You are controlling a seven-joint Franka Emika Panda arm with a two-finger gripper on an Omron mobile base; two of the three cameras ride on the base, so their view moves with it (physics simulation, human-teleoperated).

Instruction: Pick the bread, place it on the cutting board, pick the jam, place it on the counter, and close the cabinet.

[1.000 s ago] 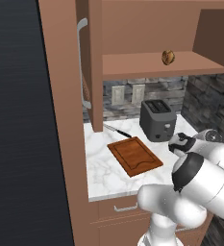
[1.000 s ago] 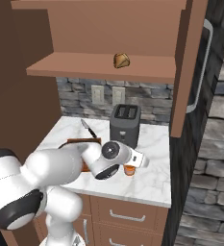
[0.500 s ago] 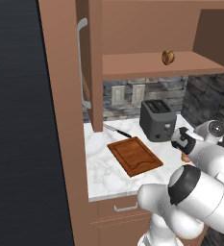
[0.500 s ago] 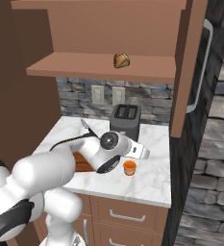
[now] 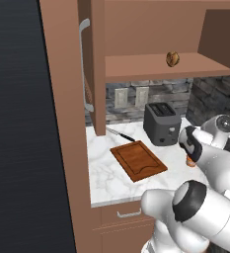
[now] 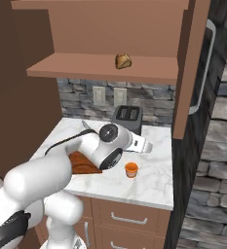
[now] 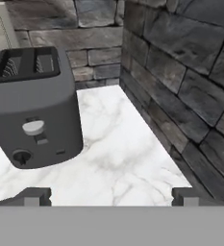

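Up comes the arm since a second ago, lifting away from the jam, which sits where it was on the counter.

From the left base view: the cabinet (image 5: pixel 69 74) door stands swung open at far left, its long silver handle (image 5: pixel 83 64) facing us. Right of it, a knife (image 5: pixel 119 133) lies on the counter (image 5: pixel 102 173) by the back wall, and the board (image 5: pixel 138 160) lies flat just in front of it, bare. Next along stands a dark grey toaster (image 5: pixel 161 123), under two wall sockets (image 5: pixel 131 97). Up on the open shelf the bread (image 5: pixel 172 59) rests near the middle, well above the board. At far right, a sliver of the jam (image 5: pixel 190 160) peeks out behind the arm's white link.

From the right base view, the jam (image 6: pixel 131 169) stands upright on the marble in front of the toaster (image 6: pixel 127 116), apart from everything, and the bread (image 6: pixel 123 61) sits on the shelf above. The gripper (image 6: pixel 147 145) points rightward, above and just behind the jar, touching nothing.

In the hand view, the fingertips (image 7: pixel 34 196) stand wide apart with nothing between them; the gripper (image 7: pixel 111 197) looks over bare marble toward the stone corner, toaster (image 7: pixel 32 108) at left. No brand, label or writing is readable anywhere, jar and toaster included.
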